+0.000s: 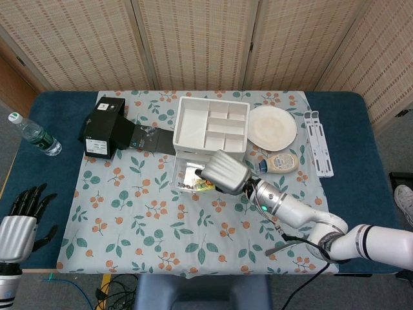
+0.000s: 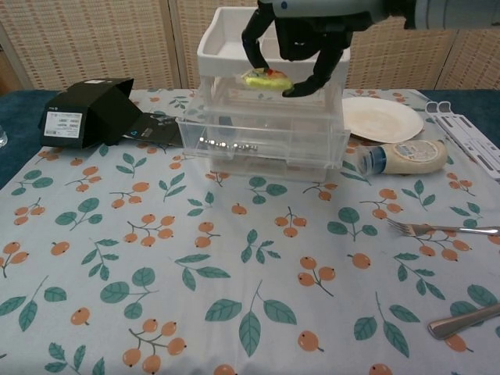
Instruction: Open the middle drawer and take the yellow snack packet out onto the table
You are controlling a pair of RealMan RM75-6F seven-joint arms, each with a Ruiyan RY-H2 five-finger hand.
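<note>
Right hand [image 2: 291,47] pinching the yellow snack packet [image 2: 267,79] between fingertips, held in the air above the pulled-out middle drawer [image 2: 262,141] — long axis roughly level, running left to right across the chest view. Left hand [image 1: 18,226] empty, fingers spread, above the worktop [image 1: 45,194].

clear plastic drawer [image 2: 262,144], matt tablecloth [image 2: 156,258]

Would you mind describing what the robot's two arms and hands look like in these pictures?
The right arm is glossy white with black joint bands, a small green light near the wrist and a thin black cable alongside. The right hand has a silver-grey back shell and black fingers. The left hand matches it: a pale grey-white shell and black fingers.
</note>
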